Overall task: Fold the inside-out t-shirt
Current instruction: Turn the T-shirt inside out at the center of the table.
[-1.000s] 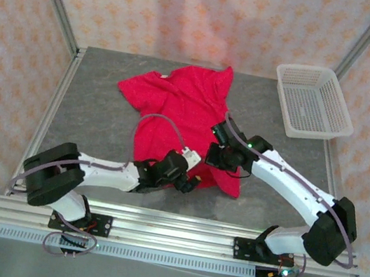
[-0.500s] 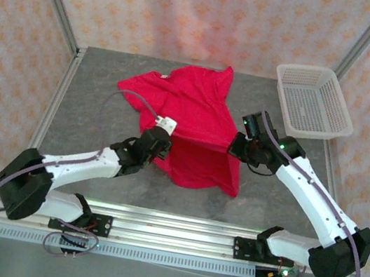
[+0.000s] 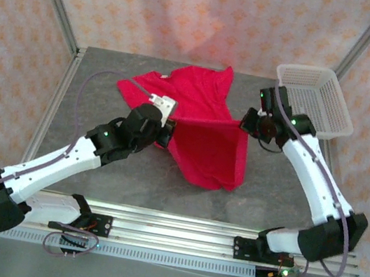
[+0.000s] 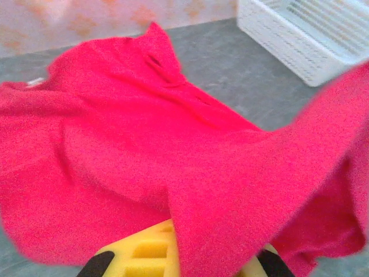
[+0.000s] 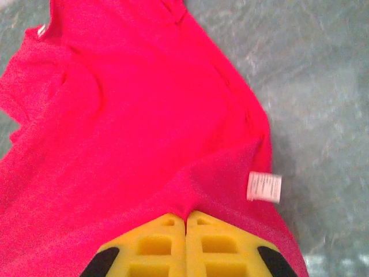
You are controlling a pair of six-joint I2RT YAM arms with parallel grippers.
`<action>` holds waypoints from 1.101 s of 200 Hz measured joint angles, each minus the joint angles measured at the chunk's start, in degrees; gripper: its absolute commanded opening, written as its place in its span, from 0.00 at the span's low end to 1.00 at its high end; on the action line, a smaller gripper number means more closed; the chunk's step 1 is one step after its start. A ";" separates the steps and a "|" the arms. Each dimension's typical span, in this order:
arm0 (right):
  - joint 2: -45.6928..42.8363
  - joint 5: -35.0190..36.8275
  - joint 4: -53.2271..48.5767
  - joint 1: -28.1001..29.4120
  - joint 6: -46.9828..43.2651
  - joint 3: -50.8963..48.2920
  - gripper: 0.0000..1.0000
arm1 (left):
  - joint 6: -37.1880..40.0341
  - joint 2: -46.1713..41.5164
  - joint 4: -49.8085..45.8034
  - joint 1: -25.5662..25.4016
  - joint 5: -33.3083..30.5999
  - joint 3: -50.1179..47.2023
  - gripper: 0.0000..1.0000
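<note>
The inside-out t-shirt [image 3: 202, 123] lies at the centre-rear of the grey table [image 3: 100, 96], with its near edge lifted clear of the surface and stretched between the two arms, and a loose fold hanging below. The left gripper [image 3: 164, 134] is clamped shut on the left end of that edge, with cloth draped over its yellow pads [image 4: 144, 251]. The right gripper [image 5: 185, 218] is pinched fully closed on the right end, near the white tag [image 5: 264, 186]. A white mesh basket [image 3: 315, 103] stands at the rear right corner, close behind the right arm and apart from the cloth.
</note>
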 measured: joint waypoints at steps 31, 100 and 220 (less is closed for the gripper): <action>17.31 0.02 2.95 -4.63 -2.51 8.39 0.13 | -3.02 14.36 -1.81 0.55 5.99 8.55 0.00; 29.03 -0.31 4.15 -8.70 -3.76 7.34 0.30 | -11.23 37.00 -12.72 4.68 17.16 29.20 0.00; 23.71 -8.09 54.34 14.69 24.94 -26.91 0.00 | -18.99 34.23 -19.61 5.38 20.79 38.29 0.00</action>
